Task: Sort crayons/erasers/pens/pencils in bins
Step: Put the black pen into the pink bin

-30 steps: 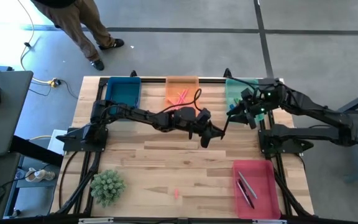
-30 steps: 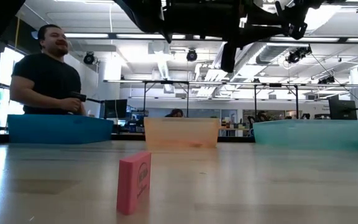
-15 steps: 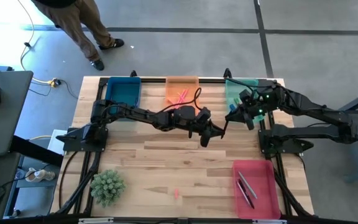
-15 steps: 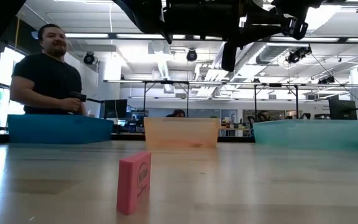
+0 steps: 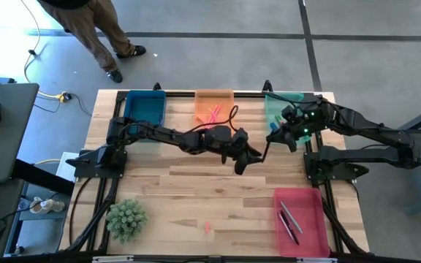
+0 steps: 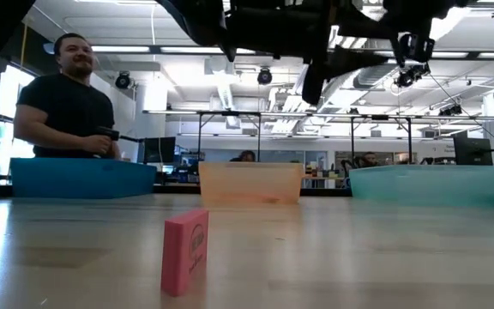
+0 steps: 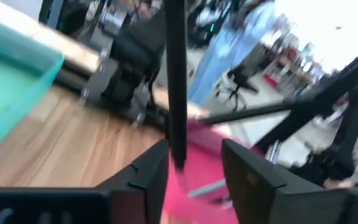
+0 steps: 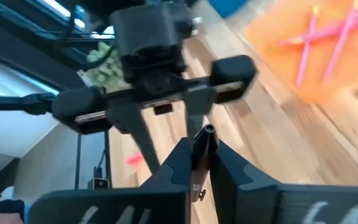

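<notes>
I have the right gripper [image 8: 197, 163] pinching one end of the black pen [image 7: 176, 81] while the left gripper [image 7: 194, 163] spreads its fingers around the other end, a mid-air handover over the table.

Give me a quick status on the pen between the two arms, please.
Right gripper shut on the dark pen, mid-air over the table. Left gripper open around its other end. Pink eraser on the table, well clear.
</notes>
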Motion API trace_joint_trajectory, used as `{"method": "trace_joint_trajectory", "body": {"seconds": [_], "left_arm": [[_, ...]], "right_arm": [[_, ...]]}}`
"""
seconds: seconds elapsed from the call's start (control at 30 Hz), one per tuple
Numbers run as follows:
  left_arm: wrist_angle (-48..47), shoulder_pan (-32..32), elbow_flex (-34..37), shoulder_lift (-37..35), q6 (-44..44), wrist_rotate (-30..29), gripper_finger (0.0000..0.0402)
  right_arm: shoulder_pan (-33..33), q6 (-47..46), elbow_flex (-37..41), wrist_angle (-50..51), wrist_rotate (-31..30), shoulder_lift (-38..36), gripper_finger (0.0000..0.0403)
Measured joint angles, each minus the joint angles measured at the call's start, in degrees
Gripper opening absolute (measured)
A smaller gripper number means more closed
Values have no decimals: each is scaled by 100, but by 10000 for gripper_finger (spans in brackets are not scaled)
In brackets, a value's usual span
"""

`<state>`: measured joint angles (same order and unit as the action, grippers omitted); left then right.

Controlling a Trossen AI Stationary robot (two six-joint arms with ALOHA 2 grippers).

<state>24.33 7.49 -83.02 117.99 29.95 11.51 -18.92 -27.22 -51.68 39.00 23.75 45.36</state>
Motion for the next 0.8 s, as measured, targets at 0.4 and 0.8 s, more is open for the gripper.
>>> {"method": "trace_joint_trajectory", "body": {"seconds": [0.4, 0.8], "left_arm": [[-1131, 37, 0, 0, -320, 132, 172], [-2855, 412, 1, -656, -1222, -31, 140]], "right_arm": [[702, -1017, 0, 1619, -179, -4, 15], [2609, -2713, 2, 1918, -1491, 29, 15]]}}
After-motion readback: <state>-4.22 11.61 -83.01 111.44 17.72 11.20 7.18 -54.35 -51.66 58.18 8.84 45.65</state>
